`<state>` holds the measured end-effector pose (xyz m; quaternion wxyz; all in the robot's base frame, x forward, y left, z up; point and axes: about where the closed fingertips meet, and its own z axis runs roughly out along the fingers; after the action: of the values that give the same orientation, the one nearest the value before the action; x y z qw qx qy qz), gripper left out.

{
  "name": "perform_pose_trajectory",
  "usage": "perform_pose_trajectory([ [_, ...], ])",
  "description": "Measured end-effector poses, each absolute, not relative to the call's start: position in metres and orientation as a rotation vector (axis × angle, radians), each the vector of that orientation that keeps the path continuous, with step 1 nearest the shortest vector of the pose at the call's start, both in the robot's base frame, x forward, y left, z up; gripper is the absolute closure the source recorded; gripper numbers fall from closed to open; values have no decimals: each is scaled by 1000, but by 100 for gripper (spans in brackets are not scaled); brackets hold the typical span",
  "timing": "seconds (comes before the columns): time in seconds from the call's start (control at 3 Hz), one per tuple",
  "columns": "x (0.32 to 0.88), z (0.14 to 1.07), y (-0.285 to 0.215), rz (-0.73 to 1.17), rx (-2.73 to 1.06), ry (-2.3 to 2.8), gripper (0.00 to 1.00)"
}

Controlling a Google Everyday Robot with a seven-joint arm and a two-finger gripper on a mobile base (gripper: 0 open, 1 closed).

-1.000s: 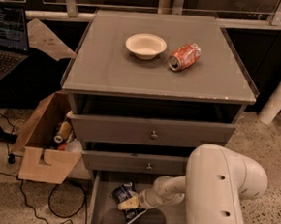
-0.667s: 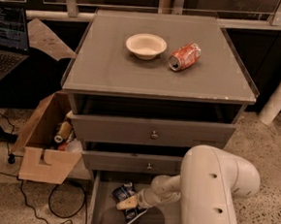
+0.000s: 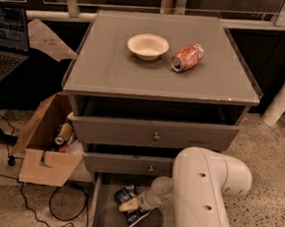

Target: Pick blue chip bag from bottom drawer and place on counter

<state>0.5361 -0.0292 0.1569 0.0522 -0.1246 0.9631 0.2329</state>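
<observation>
The blue chip bag [image 3: 125,195] lies crumpled on the floor of the open bottom drawer [image 3: 105,220], towards its left side. My gripper [image 3: 128,206] reaches down into the drawer from the right and sits right on top of the bag, covering its middle. Blue and white parts of the bag show above and below the gripper. The thick white arm [image 3: 200,199] hides the right part of the drawer. The counter [image 3: 111,68] is the grey cabinet top above.
A cream bowl [image 3: 148,46] and an orange-red soda can [image 3: 187,57] on its side are on the counter. The top drawer [image 3: 156,132] is pulled partly out above the bottom one. An open cardboard box [image 3: 46,152] and cables stand on the floor to the left.
The white arm has shifted a little to the left. The gripper has stayed low in the drawer at the bag, moving slightly left. The bag has not visibly moved.
</observation>
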Motion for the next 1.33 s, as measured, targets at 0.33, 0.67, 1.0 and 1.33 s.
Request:
perform_pose_trajectory([
  [0.33,538,144,-35,686,-359,2969,19],
  [0.67,538,143,-35,685,-359,2970,42],
  [1.0,538,143,-35,685,-359,2970,73],
  [1.33,538,143,-35,685,-359,2970,96],
])
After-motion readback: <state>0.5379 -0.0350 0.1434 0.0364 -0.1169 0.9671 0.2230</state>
